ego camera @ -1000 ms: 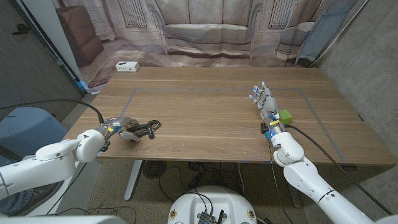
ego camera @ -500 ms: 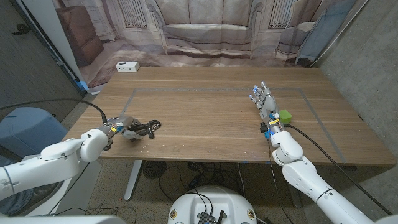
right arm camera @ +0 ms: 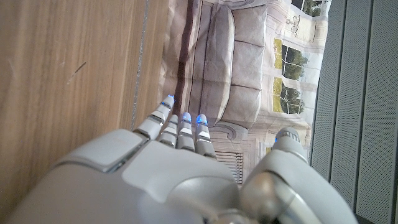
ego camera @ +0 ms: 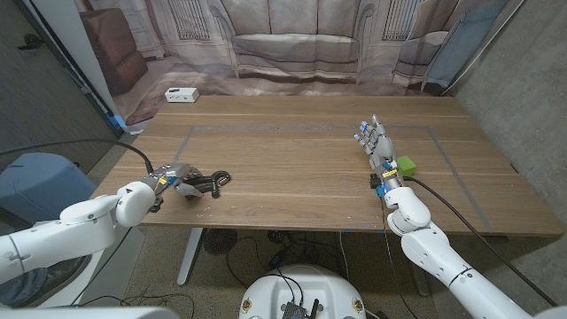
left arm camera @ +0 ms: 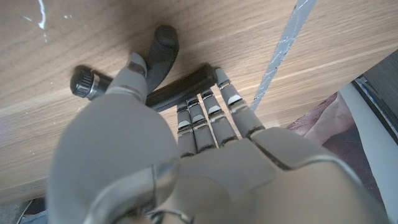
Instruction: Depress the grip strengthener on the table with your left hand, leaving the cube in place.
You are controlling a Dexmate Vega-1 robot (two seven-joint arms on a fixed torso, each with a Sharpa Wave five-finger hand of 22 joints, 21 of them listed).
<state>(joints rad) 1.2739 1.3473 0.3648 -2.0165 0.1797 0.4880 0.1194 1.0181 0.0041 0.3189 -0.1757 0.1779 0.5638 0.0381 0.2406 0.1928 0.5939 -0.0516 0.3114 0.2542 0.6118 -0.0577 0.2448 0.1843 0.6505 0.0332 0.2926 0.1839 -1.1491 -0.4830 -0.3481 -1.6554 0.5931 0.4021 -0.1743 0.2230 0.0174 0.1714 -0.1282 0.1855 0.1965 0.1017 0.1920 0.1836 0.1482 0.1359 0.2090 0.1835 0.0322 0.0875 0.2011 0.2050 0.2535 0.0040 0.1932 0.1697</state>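
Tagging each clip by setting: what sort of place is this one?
Probably a lab or test bay staged as a living room: the sofa is a printed backdrop behind a wooden table marked with tape, between grey walls.

Both arms reach in from the near edge, hands well apart.
The white left arm's grey left hand [ego camera: 174, 177] lies low at the tabletop's [ego camera: 292, 168] near left, its fingers [left arm camera: 211, 112] curled together and pointing inward. The right hand [ego camera: 381, 146] is held edge-on well above the table, fingers [right arm camera: 180, 127] extended straight and close together.
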